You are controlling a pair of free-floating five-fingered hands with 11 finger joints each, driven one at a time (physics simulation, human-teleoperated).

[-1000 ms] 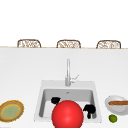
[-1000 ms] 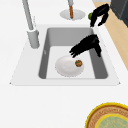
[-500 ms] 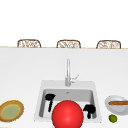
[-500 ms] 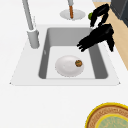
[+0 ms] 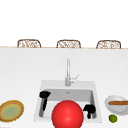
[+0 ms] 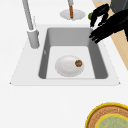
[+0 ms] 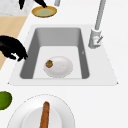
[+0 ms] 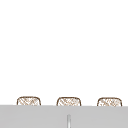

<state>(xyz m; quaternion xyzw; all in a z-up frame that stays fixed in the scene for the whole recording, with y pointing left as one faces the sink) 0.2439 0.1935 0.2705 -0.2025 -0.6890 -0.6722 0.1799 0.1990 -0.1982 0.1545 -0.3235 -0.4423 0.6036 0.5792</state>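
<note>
1. The right hand [image 5: 89, 108] hangs over the sink [image 5: 85, 83] at about 4 o'clock, taking the faucet [image 5: 67, 72] as 12. In the right side view its fingers droop loose above the front rim and grasp nothing.
2. The left hand [image 5: 45, 95] hovers at the sink's 9 o'clock, released too, with its fingers stretched out and nothing in them.
3. Below and between the hands, a white plate [image 6: 68, 65] lies flat on the middle of the basin floor. A small brown-and-green morsel [image 6: 78, 63] sits on the plate near its 6 o'clock edge, the side nearest the front wall.
4. A red ball [image 5: 67, 115] covers the basin's 6 o'clock area in the front view.
5. On the counter at 3 o'clock stand a white dish [image 5: 117, 103] carrying a brown stick and, just in front of it, a lime [image 5: 113, 118]. A yellow plate [image 5: 11, 110] lies at 9 o'clock.
6. Risks, as I judge them:
   - The morsel rides near the plate's edge, so a bump on that edge could roll it off.
   - Drooping fingers brought down close to the front wall might catch on it.
   - A wide sweep toward 3 o'clock could send the lime rolling.
</note>
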